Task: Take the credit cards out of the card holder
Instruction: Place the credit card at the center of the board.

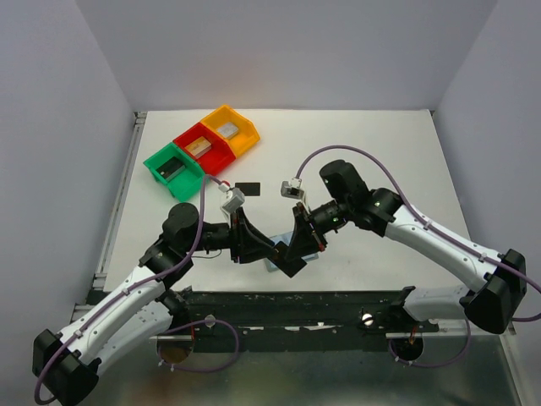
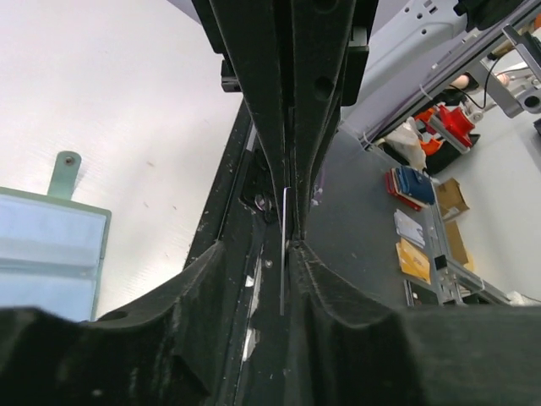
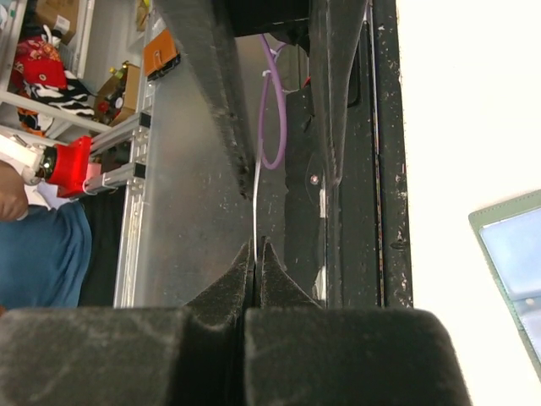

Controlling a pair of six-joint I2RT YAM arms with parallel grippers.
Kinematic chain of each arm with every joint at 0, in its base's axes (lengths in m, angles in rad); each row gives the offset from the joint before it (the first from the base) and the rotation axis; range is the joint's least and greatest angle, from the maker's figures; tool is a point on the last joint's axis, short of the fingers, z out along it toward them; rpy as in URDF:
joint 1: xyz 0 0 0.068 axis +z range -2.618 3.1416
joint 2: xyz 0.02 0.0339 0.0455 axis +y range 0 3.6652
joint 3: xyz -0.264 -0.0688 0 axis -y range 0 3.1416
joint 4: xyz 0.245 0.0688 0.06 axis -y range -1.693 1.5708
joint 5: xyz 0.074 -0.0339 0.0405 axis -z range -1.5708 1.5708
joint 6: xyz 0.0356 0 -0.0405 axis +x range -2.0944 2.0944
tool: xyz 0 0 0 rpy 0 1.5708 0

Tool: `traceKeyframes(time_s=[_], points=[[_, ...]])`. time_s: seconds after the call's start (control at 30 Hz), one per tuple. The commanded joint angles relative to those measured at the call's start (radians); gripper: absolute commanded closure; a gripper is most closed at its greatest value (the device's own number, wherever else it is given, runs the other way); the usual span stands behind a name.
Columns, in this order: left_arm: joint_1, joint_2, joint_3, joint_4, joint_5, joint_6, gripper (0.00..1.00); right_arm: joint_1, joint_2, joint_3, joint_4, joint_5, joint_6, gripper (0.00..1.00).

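The card holder (image 2: 51, 245) lies open on the white table, pale blue inside, with its green tab pointing right. It also shows in the right wrist view (image 3: 511, 254) and peeks out under the grippers in the top view (image 1: 275, 265). My right gripper (image 3: 256, 245) is shut on a thin card (image 3: 255, 199) that I see edge-on. My left gripper (image 2: 254, 249) is open, and the same card (image 2: 283, 254) stands between its fingers, close to the right one. Both grippers (image 1: 289, 250) meet above the holder near the table's front edge. One black card (image 1: 248, 187) lies flat on the table.
Green (image 1: 173, 169), red (image 1: 203, 148) and yellow (image 1: 230, 128) bins holding black, tan and pale grey stacks of cards stand in a row at the back left. The dark front rail (image 1: 296, 300) runs just below the grippers. White walls enclose the table.
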Motion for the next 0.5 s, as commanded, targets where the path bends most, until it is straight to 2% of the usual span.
traceKeyframes(time_s=[0.0, 0.1, 0.17, 0.2, 0.23, 0.3, 0.37, 0.47], points=[[0.006, 0.023, -0.001, 0.051, 0.066, -0.017, 0.60, 0.015, 0.015, 0.045, -0.050, 0.011, -0.028, 1.00], [0.006, 0.023, -0.001, 0.051, 0.074, -0.015, 0.77, 0.017, 0.015, 0.050, -0.058, 0.019, -0.030, 1.00], [0.006, 0.023, 0.005, 0.042, 0.082, -0.009, 1.00, 0.018, 0.015, 0.054, -0.061, 0.026, -0.030, 1.00], [0.007, 0.018, 0.003, 0.038, 0.080, -0.006, 1.00, 0.017, 0.013, 0.057, -0.063, 0.034, -0.028, 0.99], [0.006, 0.012, -0.001, 0.042, 0.077, -0.006, 1.00, 0.017, 0.010, 0.060, -0.061, 0.057, -0.021, 0.93], [0.007, -0.003, -0.012, 0.047, 0.048, -0.008, 1.00, 0.017, 0.002, 0.068, -0.059, 0.130, 0.002, 0.63], [0.006, -0.035, -0.027, 0.033, -0.035, -0.005, 1.00, 0.012, -0.016, 0.079, -0.052, 0.246, 0.050, 0.47], [0.009, -0.107, -0.076, 0.068, -0.176, -0.029, 1.00, -0.032, -0.088, 0.051, 0.047, 0.389, 0.159, 0.41]])
